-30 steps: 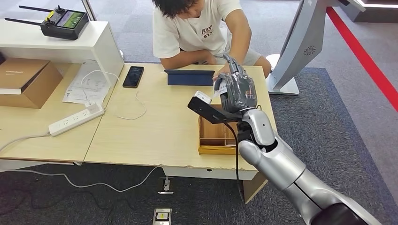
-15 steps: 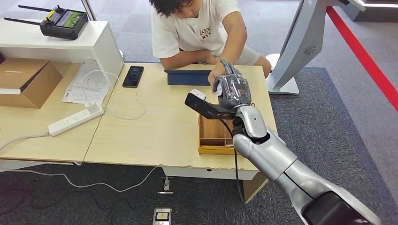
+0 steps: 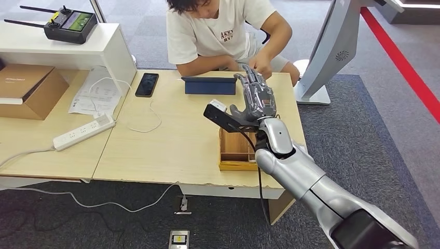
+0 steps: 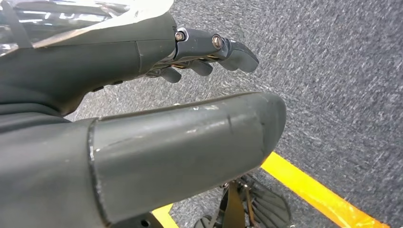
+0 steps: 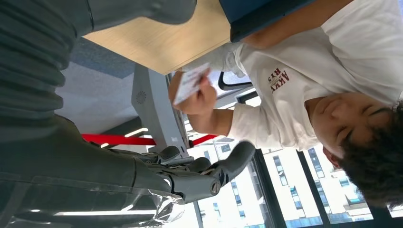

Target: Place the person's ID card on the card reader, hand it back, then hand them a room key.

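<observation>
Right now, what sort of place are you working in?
Probably an office or lab set up as a mock reception desk: grey carpet floor, a wooden table with a power strip, and a person seated behind it.

table (image 3: pixel 171 140) | phone (image 3: pixel 147 84); tablet (image 3: pixel 210 85); wooden tray (image 3: pixel 237 151); power strip (image 3: pixel 84 132); papers (image 3: pixel 96 96)

floor: grey carpet (image 3: pixel 363 124) | red stripe (image 3: pixel 404 67) | furniture: wooden table (image 3: pixel 171 140)
</observation>
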Robot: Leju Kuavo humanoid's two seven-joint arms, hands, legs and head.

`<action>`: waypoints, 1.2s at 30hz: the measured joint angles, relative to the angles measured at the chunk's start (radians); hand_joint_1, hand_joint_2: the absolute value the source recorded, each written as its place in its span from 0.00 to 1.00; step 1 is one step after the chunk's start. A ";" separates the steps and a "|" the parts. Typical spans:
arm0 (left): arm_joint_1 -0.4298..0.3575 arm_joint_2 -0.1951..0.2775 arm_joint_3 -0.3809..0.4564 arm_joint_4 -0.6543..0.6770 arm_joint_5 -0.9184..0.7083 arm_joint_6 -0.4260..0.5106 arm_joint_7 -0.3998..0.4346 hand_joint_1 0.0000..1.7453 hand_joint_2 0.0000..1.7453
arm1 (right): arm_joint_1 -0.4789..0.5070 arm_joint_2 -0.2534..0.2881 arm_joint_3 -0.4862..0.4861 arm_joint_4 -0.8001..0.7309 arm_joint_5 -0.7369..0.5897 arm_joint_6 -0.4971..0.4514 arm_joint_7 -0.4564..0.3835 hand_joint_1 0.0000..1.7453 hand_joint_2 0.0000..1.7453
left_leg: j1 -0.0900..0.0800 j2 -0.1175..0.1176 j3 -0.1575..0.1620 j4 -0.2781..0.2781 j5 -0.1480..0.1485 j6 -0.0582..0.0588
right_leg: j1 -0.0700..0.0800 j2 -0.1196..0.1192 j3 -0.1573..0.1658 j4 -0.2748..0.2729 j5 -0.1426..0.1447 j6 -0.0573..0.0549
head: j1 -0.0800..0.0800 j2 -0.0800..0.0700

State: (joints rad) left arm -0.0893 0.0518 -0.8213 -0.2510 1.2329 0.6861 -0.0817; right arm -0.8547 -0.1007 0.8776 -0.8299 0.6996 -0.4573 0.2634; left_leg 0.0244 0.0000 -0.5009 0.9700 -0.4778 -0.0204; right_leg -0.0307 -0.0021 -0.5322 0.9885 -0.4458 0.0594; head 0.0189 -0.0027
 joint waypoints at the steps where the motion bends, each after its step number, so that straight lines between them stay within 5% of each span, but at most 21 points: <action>1: 0.000 0.001 0.000 0.000 0.010 0.002 -0.010 0.00 0.00 | 0.001 -0.001 0.000 -0.002 -0.009 -0.006 -0.003 0.00 1.00 | 0.000 0.000 0.000 0.000 0.000 0.000 | 0.000 0.000 0.000 0.000 0.000 0.000 | 0.000 0.000; 9: 0.001 0.011 0.001 0.000 0.069 0.005 -0.104 0.00 0.00 | 0.061 -0.031 -0.026 -0.110 -0.211 -0.045 -0.067 0.00 1.00 | 0.000 0.000 0.001 0.000 0.000 0.000 | 0.000 0.000 0.000 0.000 0.001 0.000 | 0.000 0.000; 19: 0.002 0.014 0.002 0.000 0.130 0.006 -0.153 0.00 0.00 | 0.256 -0.119 -0.111 -0.373 -0.499 -0.053 -0.164 0.00 1.00 | 0.000 0.000 0.001 0.000 0.000 0.000 | 0.000 0.000 0.001 -0.001 0.001 0.000 | 0.000 0.000; 26: 0.003 0.014 0.002 0.000 0.160 0.007 -0.176 0.00 0.00 | 0.401 -0.166 -0.190 -0.526 -0.763 0.045 -0.249 0.00 1.00 | 0.000 0.001 0.002 0.000 0.000 0.000 | 0.000 0.000 0.001 -0.001 0.001 -0.001 | 0.000 0.000; 36: 0.001 0.015 0.002 -0.001 0.173 -0.002 -0.223 0.00 0.00 | 0.566 -0.214 -0.251 -0.636 -0.739 0.188 -0.230 0.00 1.00 | 0.000 0.001 0.002 0.000 0.000 0.000 | 0.000 0.000 0.001 -0.001 0.001 -0.001 | 0.000 0.000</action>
State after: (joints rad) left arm -0.0885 0.0670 -0.8190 -0.2516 1.4061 0.6844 -0.3047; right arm -0.2888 -0.3147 0.6264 -1.4661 -0.0391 -0.2690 0.0337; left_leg 0.0246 0.0010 -0.4991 0.9701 -0.4777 -0.0206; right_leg -0.0304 -0.0017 -0.5309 0.9875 -0.4449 0.0588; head 0.0187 -0.0027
